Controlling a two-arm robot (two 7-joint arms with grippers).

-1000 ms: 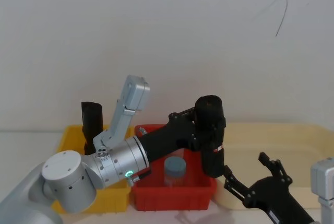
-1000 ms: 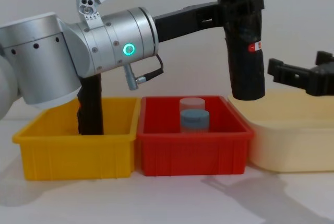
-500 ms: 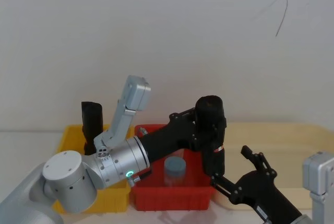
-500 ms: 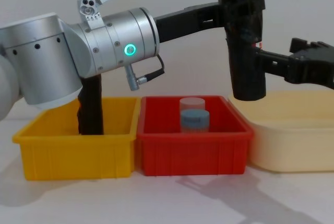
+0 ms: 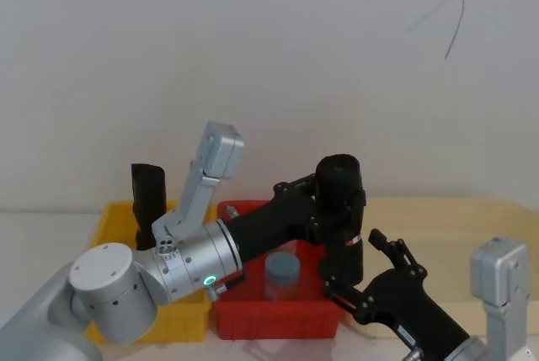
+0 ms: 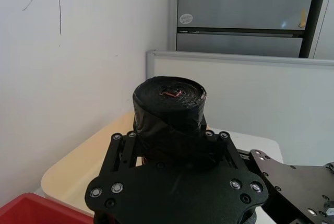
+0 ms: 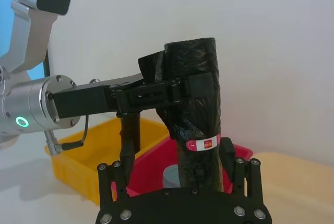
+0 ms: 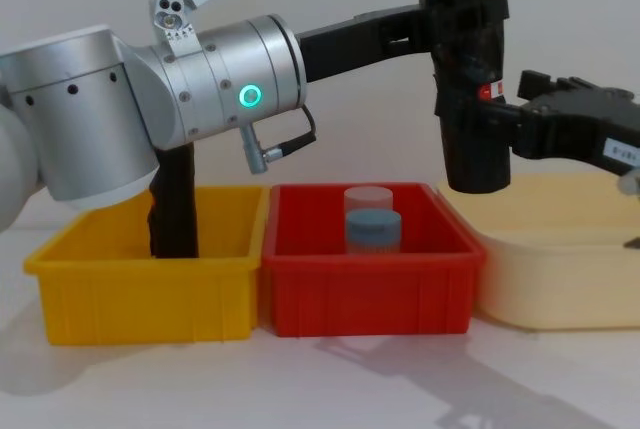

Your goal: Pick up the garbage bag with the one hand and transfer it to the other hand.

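Note:
The garbage bag (image 8: 468,69), a thick black roll with a red-white label, hangs upright over the right end of the red bin (image 8: 370,294). My left gripper (image 8: 455,24), on the silver arm with the green ring light, is shut on the roll's upper half; it appears up close in the left wrist view (image 6: 172,145). My right gripper (image 8: 480,124) reaches in from the right and stands open, with one finger on each side of the roll's lower half, just below the label (image 7: 202,143). From the head view the roll (image 5: 339,209) stands between both grippers, the right gripper (image 5: 347,258) lower.
A yellow bin (image 8: 140,289) on the left holds another black roll (image 8: 175,199) standing upright. The red bin holds a clear jar with a grey-blue cap (image 8: 372,219). A cream tray (image 8: 560,279) lies on the right. A white wall stands close behind.
My right gripper has moved left from over the cream tray until its fingers straddle the roll's lower half. The left arm and the roll have stayed still.

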